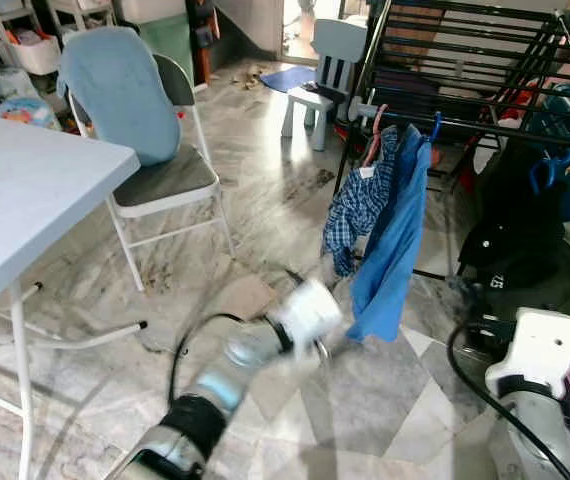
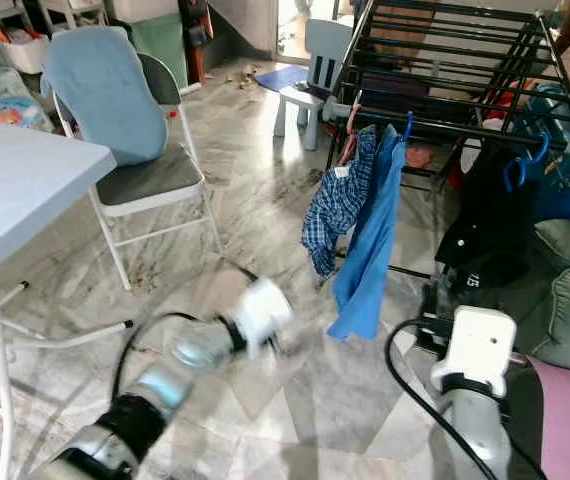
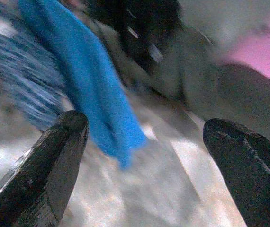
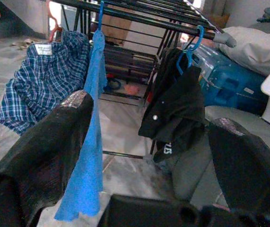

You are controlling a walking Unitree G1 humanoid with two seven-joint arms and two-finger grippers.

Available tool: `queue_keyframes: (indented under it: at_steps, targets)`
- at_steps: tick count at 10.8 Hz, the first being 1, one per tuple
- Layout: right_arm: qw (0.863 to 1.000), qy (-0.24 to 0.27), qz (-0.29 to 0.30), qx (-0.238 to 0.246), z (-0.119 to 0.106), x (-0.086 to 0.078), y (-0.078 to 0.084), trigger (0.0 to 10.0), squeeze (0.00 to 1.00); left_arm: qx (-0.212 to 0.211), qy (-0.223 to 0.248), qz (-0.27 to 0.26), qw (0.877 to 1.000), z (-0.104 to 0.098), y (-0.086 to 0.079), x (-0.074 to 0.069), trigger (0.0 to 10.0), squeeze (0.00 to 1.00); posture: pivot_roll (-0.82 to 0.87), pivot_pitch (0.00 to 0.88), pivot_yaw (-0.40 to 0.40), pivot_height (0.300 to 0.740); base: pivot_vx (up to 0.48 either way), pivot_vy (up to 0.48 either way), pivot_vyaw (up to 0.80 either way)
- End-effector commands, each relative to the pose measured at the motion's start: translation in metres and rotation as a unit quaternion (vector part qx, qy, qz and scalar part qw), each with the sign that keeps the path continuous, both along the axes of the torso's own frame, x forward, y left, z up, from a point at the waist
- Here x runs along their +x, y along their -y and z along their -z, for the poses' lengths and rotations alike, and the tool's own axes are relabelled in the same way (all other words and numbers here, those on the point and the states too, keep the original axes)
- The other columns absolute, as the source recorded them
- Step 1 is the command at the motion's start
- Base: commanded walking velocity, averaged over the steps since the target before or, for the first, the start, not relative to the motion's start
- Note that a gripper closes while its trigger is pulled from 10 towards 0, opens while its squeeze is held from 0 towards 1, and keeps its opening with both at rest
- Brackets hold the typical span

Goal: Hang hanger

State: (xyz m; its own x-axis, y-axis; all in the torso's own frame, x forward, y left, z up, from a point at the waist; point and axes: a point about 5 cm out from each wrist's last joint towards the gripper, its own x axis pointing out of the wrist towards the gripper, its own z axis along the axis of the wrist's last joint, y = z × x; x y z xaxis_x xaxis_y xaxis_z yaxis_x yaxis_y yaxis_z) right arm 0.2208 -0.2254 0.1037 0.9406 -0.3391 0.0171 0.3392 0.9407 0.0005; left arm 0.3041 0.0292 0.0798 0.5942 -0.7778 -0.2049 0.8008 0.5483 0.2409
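Hanging off the drying rack's [image 1: 485,60] front rail: a blue shirt [image 1: 393,240] on a blue hanger [image 4: 100,14], a plaid shirt [image 1: 360,205] beside it, a black garment [image 4: 177,111] toward the rail's right end. Left gripper [image 3: 144,156] is spread open, holding nothing, blurry, low near the blue shirt's hem. Right gripper [image 4: 149,156] gapes empty too, facing the rack.

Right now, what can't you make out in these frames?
- Left gripper: motion-blurred in both eye views; its wrist view shows the fingers apart with nothing between.
- Blue shirt: smeared in the left wrist view.
- Black garment: its print is too small to read; partly hidden behind the right gripper fingers in the right wrist view.
- Rack: cut off by the top and right edges of the eye views.
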Motion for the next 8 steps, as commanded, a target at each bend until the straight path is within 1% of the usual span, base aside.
queue_keyframes:
  at_steps: [1, 2, 3, 4, 6, 7, 8]
  targets:
    - [1.0, 0.0, 0.006, -0.002, -0.002, -0.004, 0.003, 10.0, 0.0, -0.015, 0.018, -0.039, 0.999, -0.006, -0.013, 0.005, 10.0, 0.0, 0.03, 0.0, -0.046, 0.74, 0.0, 0.0, 0.0]
    - [1.0, -0.008, 0.017, 0.003, 0.003, -0.012, 0.009, 10.0, 0.0, -0.051, 0.029, -0.178, 0.982, -0.007, -0.064, 0.012, 10.0, 0.0, 0.04, 0.0, -0.043, 0.74, 0.0, 0.0, 0.0]
    - [1.0, -0.009, 0.023, 0.004, 0.003, -0.015, 0.013, 10.0, 0.0, -0.059, 0.037, -0.237, 0.969, -0.008, -0.1, 0.006, 10.0, 0.0, 0.05, 0.0, -0.04, 0.74, 0.0, 0.0, 0.0]
    - [1.0, -0.008, 0.028, 0.005, 0.003, -0.016, 0.013, 10.0, 0.0, -0.06, 0.046, -0.248, 0.966, -0.009, -0.106, 0.001, 10.0, 0.0, 0.05, 0.0, -0.039, 0.74, 0.0, 0.0, 0.0]
    - [0.999, -0.003, 0.036, 0.015, 0.003, -0.019, 0.007, 10.0, 0.0, -0.084, 0.047, -0.261, 0.961, -0.018, -0.094, 0.004, 10.0, 0.0, 0.04, 0.0, -0.022, 0.74, 0.0, 0.0, 0.0]
    - [0.999, -0.002, 0.046, 0.018, 0.004, -0.024, 0.005, 10.0, 0.0, -0.086, 0.052, -0.265, 0.959, -0.022, -0.092, 0.005, 10.0, 0.0, 0.03, 0.0, -0.008, 0.74, 0.0, 0.0, 0.0]
    - [0.999, -0.001, 0.052, 0.014, 0.002, -0.026, 0.007, 10.0, 0.0, -0.08, 0.057, -0.273, 0.957, -0.024, -0.097, 0.006, 10.0, 0.0, 0.02, 0.0, 0.005, 0.74, 0.0, 0.0, 0.0]
